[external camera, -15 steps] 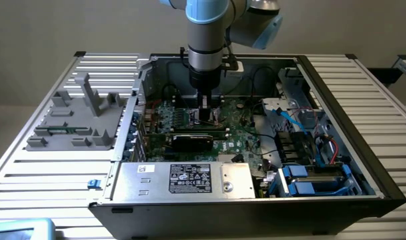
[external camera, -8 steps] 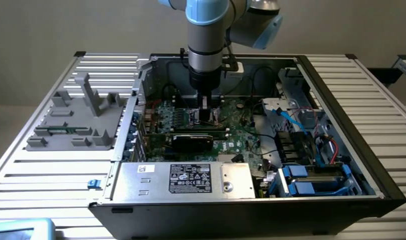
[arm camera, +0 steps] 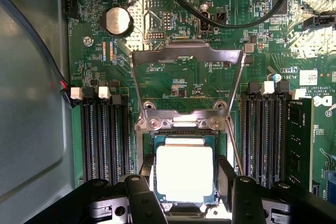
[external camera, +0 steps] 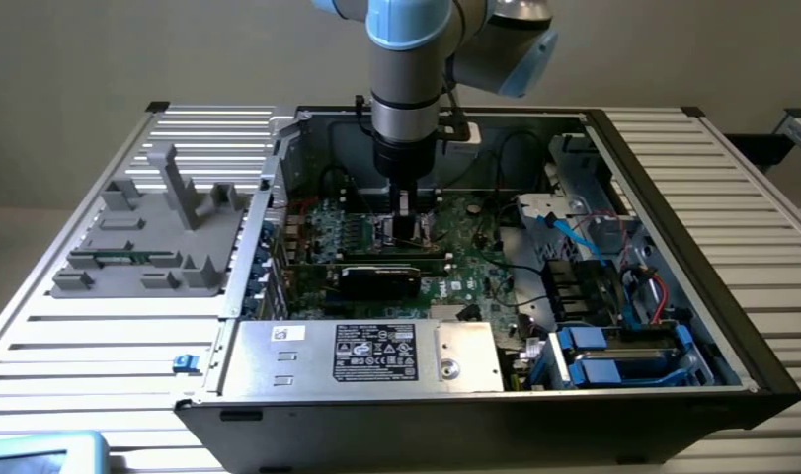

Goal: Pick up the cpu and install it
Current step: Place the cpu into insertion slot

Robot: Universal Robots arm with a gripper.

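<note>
cpu (arm camera: pixel 185 174) sat low in the motherboard (arm camera: pixel 157 14) socket, jaws pinched on its two side edges, hinged metal frame (arm camera: pixel 186 56) raised clear, memory slots (arm camera: pixel 105 135) crowding both sides, board lettering unreadable

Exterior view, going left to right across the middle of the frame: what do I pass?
grey plastic fixture → pincer → blue cable → red wire

One edge of the cpu (arm camera: pixel 185 171) hides behind the end effector (arm camera: pixel 191 198); the latter is cropped.
</note>
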